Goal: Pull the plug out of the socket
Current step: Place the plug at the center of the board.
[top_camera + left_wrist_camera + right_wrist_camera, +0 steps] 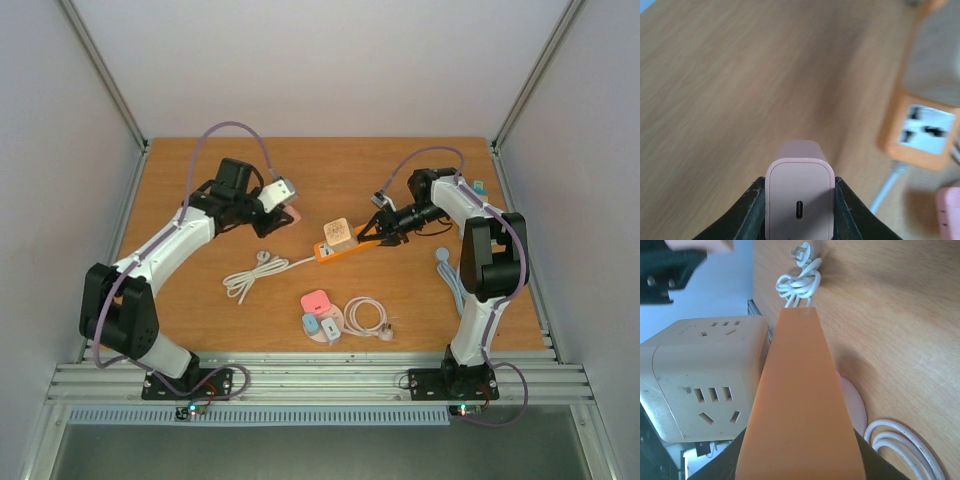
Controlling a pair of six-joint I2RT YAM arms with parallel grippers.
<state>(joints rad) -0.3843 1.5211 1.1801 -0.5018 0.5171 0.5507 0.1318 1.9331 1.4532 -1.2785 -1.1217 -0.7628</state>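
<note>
Left gripper (799, 212) clamped on pink charger plug (799, 175), unplugged, upper left of orange power strip (338, 250). Right gripper (371, 233) clamps the strip's right end.

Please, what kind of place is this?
Probably a lab test cell: a wooden table boxed in by plain white walls, aluminium rails at its front, two robot arms bolted there.

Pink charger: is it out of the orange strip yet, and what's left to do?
Done: the pink charger is clear of the orange power strip, and the socket facing the left wrist camera is empty. In hand: the left pincer is shut on the charger, and the right pincer clamps the strip's end. Left: probably just setting the charger down and letting go. A beige cube adapter sits on the strip.
</note>
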